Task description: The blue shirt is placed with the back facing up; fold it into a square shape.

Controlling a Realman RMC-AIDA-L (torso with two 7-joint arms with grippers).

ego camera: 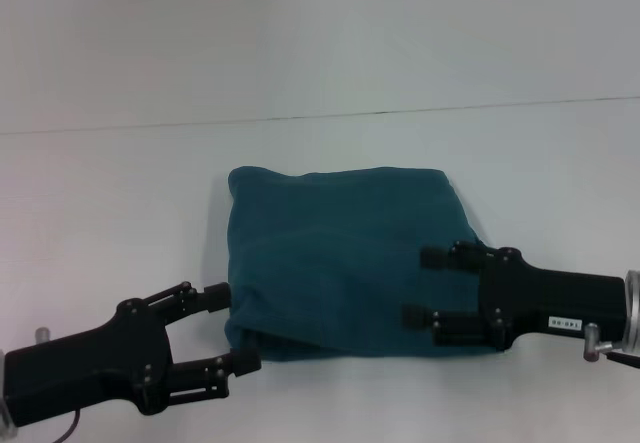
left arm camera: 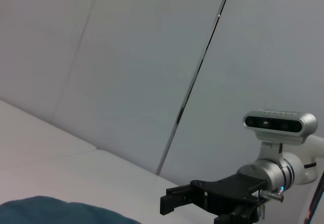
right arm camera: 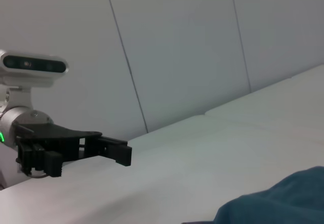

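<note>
The blue shirt (ego camera: 335, 258) lies on the white table as a plain, roughly square folded bundle with no lettering showing. My left gripper (ego camera: 232, 329) is open at the shirt's near left corner, its fingertips at the fabric's edge and nothing held. My right gripper (ego camera: 421, 287) is open over the shirt's right side, both fingers above the fabric. In the left wrist view a strip of the shirt (left arm camera: 50, 211) shows, with the right gripper (left arm camera: 174, 204) beyond it. The right wrist view shows the shirt (right arm camera: 283, 198) and the left gripper (right arm camera: 119, 152) farther off.
The white table (ego camera: 120, 213) spreads around the shirt on all sides. A seam line (ego camera: 320, 115) runs across the table behind the shirt. Pale wall panels (left arm camera: 152, 57) stand at the back.
</note>
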